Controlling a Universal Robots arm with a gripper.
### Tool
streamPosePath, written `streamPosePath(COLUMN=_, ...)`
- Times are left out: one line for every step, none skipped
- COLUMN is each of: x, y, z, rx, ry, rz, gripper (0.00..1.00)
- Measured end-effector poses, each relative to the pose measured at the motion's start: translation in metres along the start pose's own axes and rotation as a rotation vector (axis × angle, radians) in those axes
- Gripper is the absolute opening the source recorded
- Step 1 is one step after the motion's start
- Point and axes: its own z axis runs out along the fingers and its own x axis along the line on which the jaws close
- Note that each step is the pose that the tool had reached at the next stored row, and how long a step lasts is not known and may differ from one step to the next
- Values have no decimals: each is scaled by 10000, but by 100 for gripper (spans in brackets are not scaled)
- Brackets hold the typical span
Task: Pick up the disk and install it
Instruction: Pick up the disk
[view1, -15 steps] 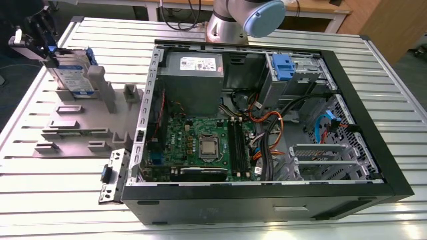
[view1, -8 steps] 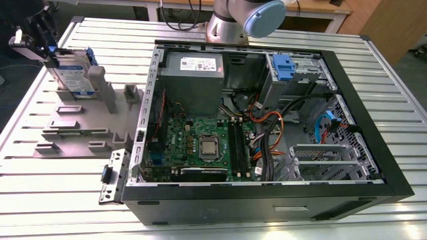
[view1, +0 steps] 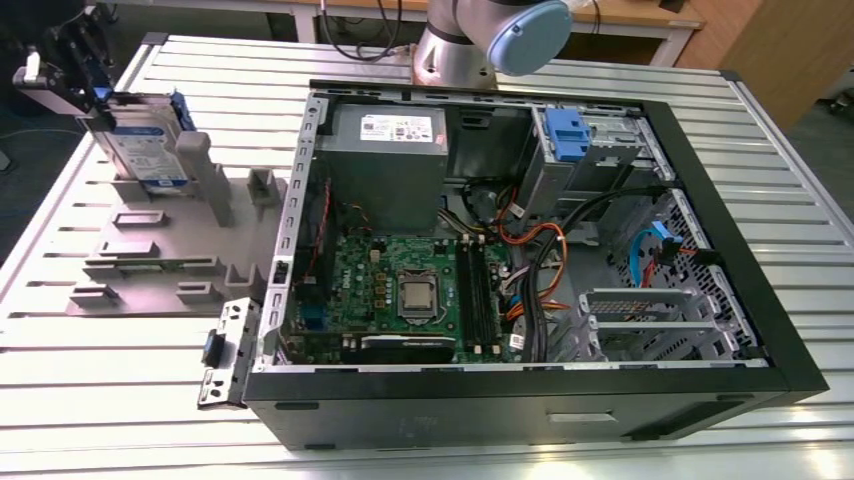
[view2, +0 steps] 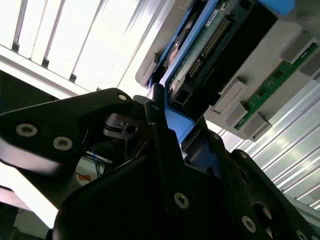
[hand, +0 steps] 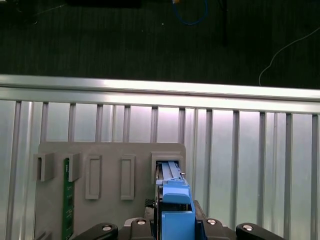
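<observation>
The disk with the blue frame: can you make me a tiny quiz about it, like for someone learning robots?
1. True or false: the disk lies flat.
2. The disk stands in: A) a grey holder, B) a red bowl, C) a cardboard box?
3. Fill in: the claw is nearest to the ____.
Key: 1 false, it stands upright; 2 A; 3 disk.

One camera off my arm, two at my wrist.
The exterior view looks down from high over the slatted table (view1: 120, 400) and the open computer case (view1: 507, 410). Both wrist views sit close by my gripper (view2: 180, 127). All three share the disk (view1: 140, 145) in the grey holder (view1: 147, 250), at the exterior view's left.
</observation>
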Motion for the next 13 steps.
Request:
streamPosePath(x=0, y=0, z=-12, rx=0, ry=0, rz=0, gripper=36)
streamPosePath(x=0, y=0, z=-22, rx=0, ry=0, rz=0, gripper=36)
streamPosePath(x=-1, y=1, z=-32, rx=0, ry=1, rz=1, gripper=36)
streamPosePath(x=-1, y=1, z=-44, rx=0, ry=0, rz=1, gripper=36)
streamPosePath(x=-1, y=1, z=-54, rx=0, ry=0, rz=1, gripper=36)
streamPosePath(x=-1, y=2, z=-64, rx=-1, ry=0, rz=2, gripper=36)
streamPosePath(x=-2, y=2, z=-75, rx=0, ry=0, rz=3, gripper=36)
streamPosePath(x=-2, y=2, z=-86, rx=0, ry=0, rz=4, gripper=36)
streamPosePath(x=-3, y=2, z=-97, rx=0, ry=0, rz=6, gripper=36)
streamPosePath(x=-3, y=2, z=-107, rx=0, ry=0, rz=6, gripper=36)
streamPosePath(x=-3, y=3, z=-115, rx=-1, ry=0, rz=7, gripper=36)
streamPosePath(x=-3, y=3, z=-121, rx=0, ry=0, rz=7, gripper=36)
streamPosePath(x=-3, y=3, z=-127, rx=0, ry=0, rz=7, gripper=36)
